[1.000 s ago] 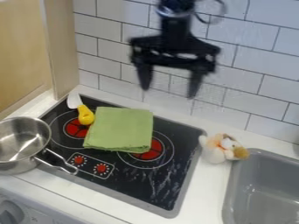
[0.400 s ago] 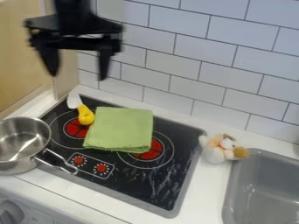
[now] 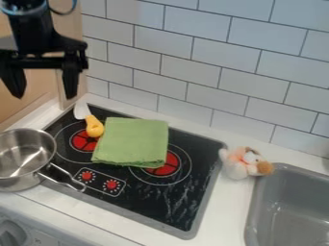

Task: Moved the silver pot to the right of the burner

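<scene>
My gripper [image 3: 45,96] hangs at the upper left, high over the back left corner of the stove, open with nothing between its fingers. Below it, at the left edge of the view, the silver pot [image 3: 26,178] stands upright and empty on the white counter beside the stove. Its wire handle points right, over the stove's front left edge. The left burner [image 3: 82,141] has a yellow-handled knife at its back edge. A second burner [image 3: 168,166], farther right, is partly covered by a green cloth.
The folded green cloth [image 3: 132,141] lies between the burners. The knife [image 3: 94,126] rests left of it. A small plush toy [image 3: 245,163] sits right of the stove [image 3: 170,204], beside the grey sink [image 3: 292,204]. A tiled wall [image 3: 212,62] rises behind.
The gripper has moved left across the view, from above the stove's rear to above its back left corner, staying open. The pot, cloth, knife and toy have kept their places.
</scene>
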`<action>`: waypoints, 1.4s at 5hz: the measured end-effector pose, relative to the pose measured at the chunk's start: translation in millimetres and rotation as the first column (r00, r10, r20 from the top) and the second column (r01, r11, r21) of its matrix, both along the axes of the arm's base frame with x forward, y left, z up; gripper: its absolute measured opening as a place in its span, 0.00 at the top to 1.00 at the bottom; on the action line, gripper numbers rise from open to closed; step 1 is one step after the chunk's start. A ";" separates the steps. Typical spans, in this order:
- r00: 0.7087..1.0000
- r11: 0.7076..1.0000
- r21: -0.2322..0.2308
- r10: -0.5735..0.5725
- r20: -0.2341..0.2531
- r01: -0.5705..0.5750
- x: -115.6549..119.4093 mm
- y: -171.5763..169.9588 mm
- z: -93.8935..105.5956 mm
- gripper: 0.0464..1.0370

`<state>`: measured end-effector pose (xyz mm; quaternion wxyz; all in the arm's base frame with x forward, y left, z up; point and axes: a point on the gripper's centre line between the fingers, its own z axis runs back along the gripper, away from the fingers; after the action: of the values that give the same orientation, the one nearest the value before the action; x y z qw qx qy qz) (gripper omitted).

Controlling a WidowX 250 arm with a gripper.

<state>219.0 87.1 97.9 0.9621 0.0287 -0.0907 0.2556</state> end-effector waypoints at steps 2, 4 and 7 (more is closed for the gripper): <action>1.000 0.998 -0.062 0.010 -0.020 -0.011 1.7 2.1 -35.6 0.04; 0.998 0.998 -0.065 0.013 -0.066 -0.017 -6.5 3.4 -54.3 0.04; 0.992 0.997 -0.074 0.025 -0.127 -0.034 -14.3 5.3 -82.2 0.10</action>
<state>204.8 92.4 15.7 0.9624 0.0097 -0.0196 0.2706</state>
